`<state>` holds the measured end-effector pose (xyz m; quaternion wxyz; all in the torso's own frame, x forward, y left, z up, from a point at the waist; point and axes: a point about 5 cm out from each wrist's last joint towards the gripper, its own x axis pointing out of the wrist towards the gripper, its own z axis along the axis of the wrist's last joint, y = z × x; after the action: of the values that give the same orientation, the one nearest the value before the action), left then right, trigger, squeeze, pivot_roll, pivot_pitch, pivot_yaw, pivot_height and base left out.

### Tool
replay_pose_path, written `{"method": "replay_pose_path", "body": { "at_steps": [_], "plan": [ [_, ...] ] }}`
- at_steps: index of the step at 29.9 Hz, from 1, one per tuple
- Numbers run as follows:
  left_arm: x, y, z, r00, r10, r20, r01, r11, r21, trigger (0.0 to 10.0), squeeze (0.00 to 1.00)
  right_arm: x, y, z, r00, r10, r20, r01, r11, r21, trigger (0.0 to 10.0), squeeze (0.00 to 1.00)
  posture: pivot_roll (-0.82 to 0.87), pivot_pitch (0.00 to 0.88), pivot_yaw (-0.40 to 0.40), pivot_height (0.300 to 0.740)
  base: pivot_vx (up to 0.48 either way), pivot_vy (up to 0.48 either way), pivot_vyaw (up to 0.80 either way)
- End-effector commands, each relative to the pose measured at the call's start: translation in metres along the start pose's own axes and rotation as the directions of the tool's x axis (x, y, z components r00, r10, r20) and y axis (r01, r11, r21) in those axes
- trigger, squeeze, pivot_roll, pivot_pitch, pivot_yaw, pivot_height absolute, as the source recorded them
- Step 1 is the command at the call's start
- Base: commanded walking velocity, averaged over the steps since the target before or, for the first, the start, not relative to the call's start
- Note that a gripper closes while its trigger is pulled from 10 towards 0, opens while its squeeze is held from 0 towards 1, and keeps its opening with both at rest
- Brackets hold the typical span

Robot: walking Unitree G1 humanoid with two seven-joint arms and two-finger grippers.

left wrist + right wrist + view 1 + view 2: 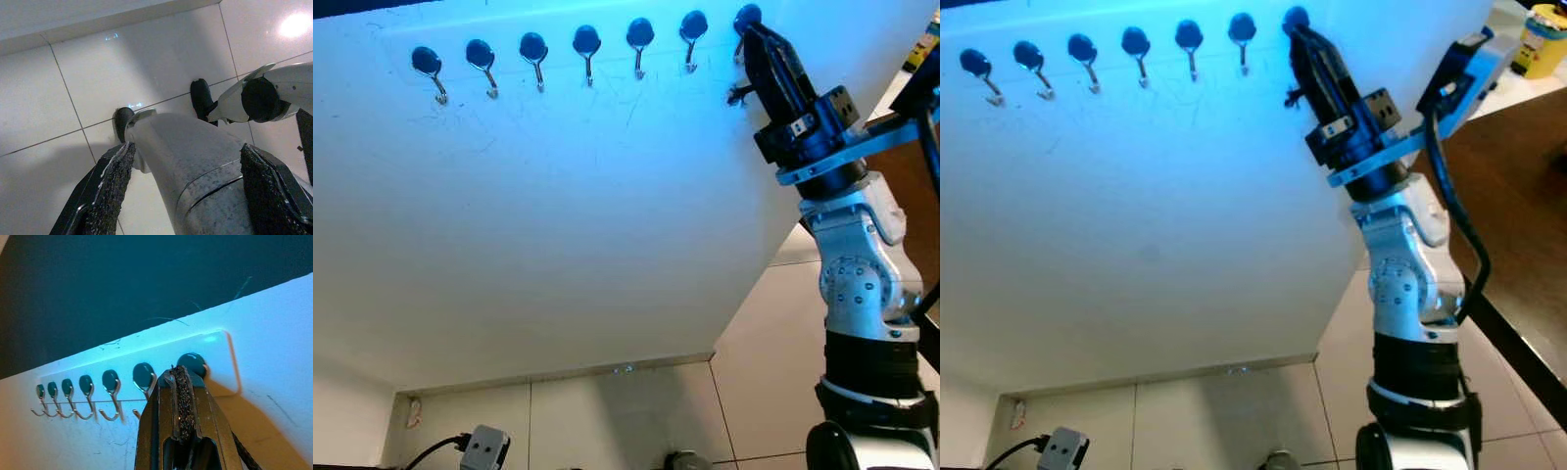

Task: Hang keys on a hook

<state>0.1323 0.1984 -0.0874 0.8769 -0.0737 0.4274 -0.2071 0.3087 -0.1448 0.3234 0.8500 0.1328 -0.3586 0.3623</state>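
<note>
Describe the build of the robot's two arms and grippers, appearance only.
The right arm is silver with black joint bands and a black cable alongside. The right gripper has two long black fingers on a black wrist block with a silver bracket. The left gripper has rough, gritty black pads.

Keys (737,95) at rightmost hook (747,18)

Seven hooks (533,57) run in one row along the white rack (558,196). Two grippers: right gripper (751,39) at one o'clock, left gripper (195,196) hanging low.

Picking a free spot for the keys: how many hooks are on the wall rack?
7, in one row: hooks at, and the rightmost partly behind the right gripper.
</note>
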Motion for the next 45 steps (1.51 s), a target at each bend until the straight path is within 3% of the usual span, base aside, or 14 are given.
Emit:
{"method": "replay_pose_path", "body": {
  "at_steps": [1,11,45],
  "plan": [
    [-0.02,-0.003,-0.05,0.981,-0.007,-0.196,-0.003,0.999,-0.054,10.0,0.0,0.007,0.007,0.001,0.999,0.048,0.012,-0.048,0.999,0.013,10.0,0.0,0.02,0.162,0.121,0.74,0.0,0.0,0.0],
    [-0.017,-0.006,-0.046,0.984,-0.028,-0.175,0.018,0.998,-0.056,10.0,0.0,0.01,0.016,-0.002,0.996,0.087,0.01,-0.088,0.995,0.037,10.0,0.0,0.02,0.165,0.12,0.74,0.0,0.0,0.0],
    [-0.011,-0.009,-0.035,0.989,-0.061,-0.138,0.056,0.998,-0.042,10.0,0.0,0.013,0.014,0.015,0.995,0.099,0.025,-0.097,0.994,-0.04,10.0,0.0,0.01,0.152,0.122,0.74,0.0,0.0,0.0]
  ]
}}
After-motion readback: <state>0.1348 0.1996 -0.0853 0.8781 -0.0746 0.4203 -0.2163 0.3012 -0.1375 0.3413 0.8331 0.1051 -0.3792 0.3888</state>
